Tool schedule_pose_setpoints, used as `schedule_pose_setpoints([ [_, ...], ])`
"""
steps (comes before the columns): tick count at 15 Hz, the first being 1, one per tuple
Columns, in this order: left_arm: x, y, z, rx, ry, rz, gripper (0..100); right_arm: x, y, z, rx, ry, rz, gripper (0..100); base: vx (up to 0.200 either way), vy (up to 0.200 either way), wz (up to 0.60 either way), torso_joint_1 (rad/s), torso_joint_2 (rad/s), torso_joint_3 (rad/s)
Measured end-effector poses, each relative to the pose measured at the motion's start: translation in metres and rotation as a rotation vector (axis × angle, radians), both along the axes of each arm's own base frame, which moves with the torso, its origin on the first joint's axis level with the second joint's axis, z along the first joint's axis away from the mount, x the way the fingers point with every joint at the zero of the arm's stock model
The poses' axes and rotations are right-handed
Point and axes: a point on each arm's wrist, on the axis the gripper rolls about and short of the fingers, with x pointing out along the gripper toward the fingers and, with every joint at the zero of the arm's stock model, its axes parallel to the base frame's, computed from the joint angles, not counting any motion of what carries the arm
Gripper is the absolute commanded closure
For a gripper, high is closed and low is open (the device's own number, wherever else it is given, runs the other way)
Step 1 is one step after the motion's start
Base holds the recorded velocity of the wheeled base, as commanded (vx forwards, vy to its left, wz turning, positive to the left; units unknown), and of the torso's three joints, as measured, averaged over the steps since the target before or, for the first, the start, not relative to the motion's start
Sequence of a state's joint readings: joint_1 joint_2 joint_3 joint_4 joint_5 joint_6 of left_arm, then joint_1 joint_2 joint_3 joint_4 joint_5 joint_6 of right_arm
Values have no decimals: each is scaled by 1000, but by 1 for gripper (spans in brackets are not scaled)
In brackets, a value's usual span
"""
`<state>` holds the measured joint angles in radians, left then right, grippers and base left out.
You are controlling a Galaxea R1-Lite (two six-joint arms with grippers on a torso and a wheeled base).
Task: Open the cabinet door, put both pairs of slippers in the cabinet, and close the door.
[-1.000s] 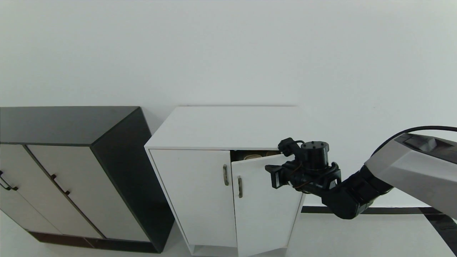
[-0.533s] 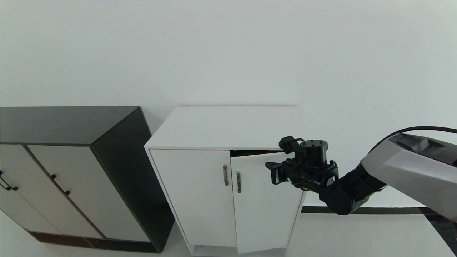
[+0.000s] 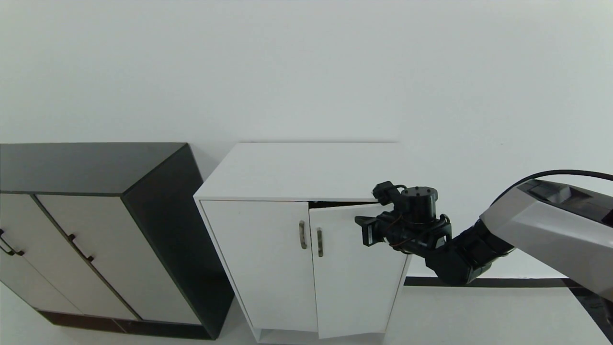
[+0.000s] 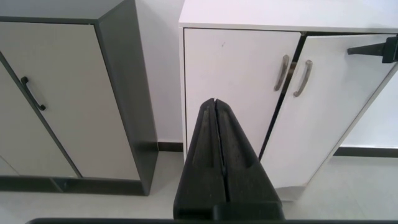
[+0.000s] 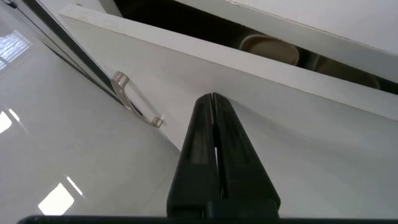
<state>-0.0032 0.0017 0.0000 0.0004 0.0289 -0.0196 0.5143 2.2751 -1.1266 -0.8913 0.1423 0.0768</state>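
The white cabinet stands against the wall. Its left door is closed and its right door is ajar by a narrow dark gap along the top. My right gripper is shut with nothing in it, and its tip rests against the front of the right door, near the upper hinge side. Through the gap a beige slipper lies inside. My left gripper is shut and empty, held low in front of the cabinet's left door, apart from it. The right gripper also shows there at the door's edge.
A dark cabinet with pale doors stands directly left of the white one. Two metal handles sit side by side where the white doors meet. A black strip runs along the wall's foot at the right. Pale floor lies in front.
The right door has swung further toward the cabinet, with my right gripper moving in against it. The gap at the top has narrowed, and the slippers inside have gone from the head view.
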Motion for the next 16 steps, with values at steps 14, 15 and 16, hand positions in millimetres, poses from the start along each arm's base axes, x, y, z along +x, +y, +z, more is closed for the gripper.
schedule_pose_setpoints([
  [14,0,0,0,0,0,-3,100,8,4,2,12,-22,-2,100,0,0,0,0,0,0],
  [15,0,0,0,0,0,-3,100,8,4,2,12,-21,-2,100,0,0,0,0,0,0],
  [16,0,0,0,-1,0,-4,100,9,4,1,11,-21,-2,100,0,0,0,0,0,0],
])
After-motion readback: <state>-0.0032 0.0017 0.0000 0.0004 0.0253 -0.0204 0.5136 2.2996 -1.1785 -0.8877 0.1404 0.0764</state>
